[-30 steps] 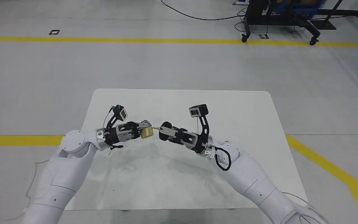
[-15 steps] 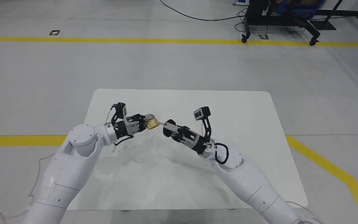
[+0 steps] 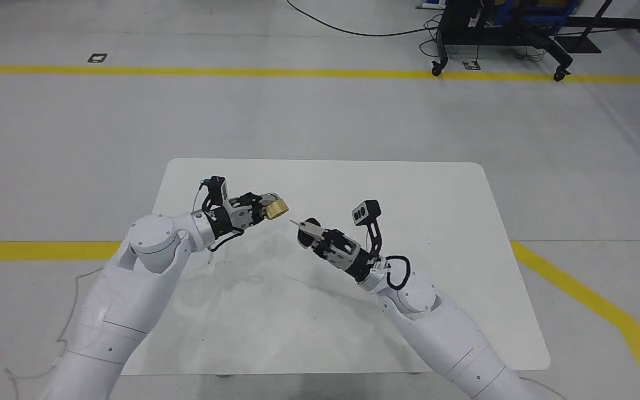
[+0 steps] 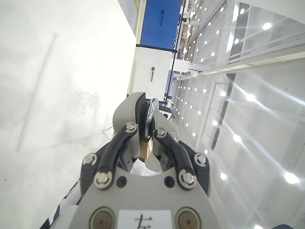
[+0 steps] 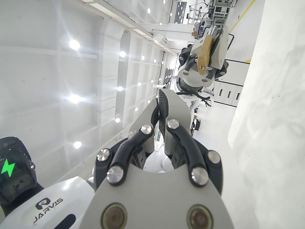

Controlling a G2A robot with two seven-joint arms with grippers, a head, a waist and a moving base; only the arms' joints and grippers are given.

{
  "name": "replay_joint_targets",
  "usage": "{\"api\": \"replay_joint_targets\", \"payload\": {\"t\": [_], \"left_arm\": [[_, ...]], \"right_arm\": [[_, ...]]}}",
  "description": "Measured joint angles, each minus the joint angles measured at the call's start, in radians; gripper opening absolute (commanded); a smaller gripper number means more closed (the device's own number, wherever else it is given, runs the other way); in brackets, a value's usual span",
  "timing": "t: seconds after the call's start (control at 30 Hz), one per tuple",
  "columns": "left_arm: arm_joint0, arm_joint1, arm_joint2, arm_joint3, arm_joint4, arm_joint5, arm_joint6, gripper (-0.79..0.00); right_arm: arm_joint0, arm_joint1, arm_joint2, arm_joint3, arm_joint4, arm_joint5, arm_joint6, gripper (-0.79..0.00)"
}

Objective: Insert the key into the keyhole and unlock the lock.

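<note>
A brass padlock (image 3: 275, 208) sits between the shut fingers of my left gripper (image 3: 263, 209), held above the white table (image 3: 430, 200). In the left wrist view its brass body (image 4: 145, 148) lies deep in the gripper (image 4: 145, 107) and its silver shackle (image 4: 152, 109) pokes out past the fingertips. My right gripper (image 3: 307, 230) is shut on the thin key (image 3: 297, 223), whose tip points at the padlock across a small gap. From the right wrist view the padlock (image 5: 205, 51) shows its keyhole end beyond the right gripper (image 5: 160, 98).
The table's far edge (image 3: 330, 161) lies just beyond both grippers. A black wheeled cart (image 3: 500, 35) stands far off on the floor. Yellow floor lines (image 3: 200, 70) run past the table.
The padlock and key were touching one second ago and now stand apart. Both grippers have shifted toward the table's far side, the left one carrying the padlock away.
</note>
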Motion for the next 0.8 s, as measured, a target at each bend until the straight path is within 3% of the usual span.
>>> {"api": "replay_joint_targets", "payload": {"t": [0.23,0.47,0.6,0.8], "left_arm": [[0.024,-0.004,0.006,-0.007,0.023,-0.020,0.046,-0.785],[0.045,-0.010,-0.014,-0.040,0.016,-0.094,0.114,-0.785],[0.057,-0.011,-0.019,-0.056,0.027,-0.105,0.116,-0.785],[0.064,-0.015,-0.016,-0.070,0.055,-0.103,0.125,-0.785]], "right_arm": [[-0.029,-0.037,-0.082,-0.041,-0.191,0.053,-0.350,-0.785],[-0.083,-0.073,-0.161,-0.133,-0.399,0.197,-0.705,-0.785],[-0.081,-0.089,-0.167,-0.142,-0.367,0.214,-0.741,-0.785],[-0.075,-0.102,-0.159,-0.126,-0.311,0.205,-0.704,-0.785]]}}
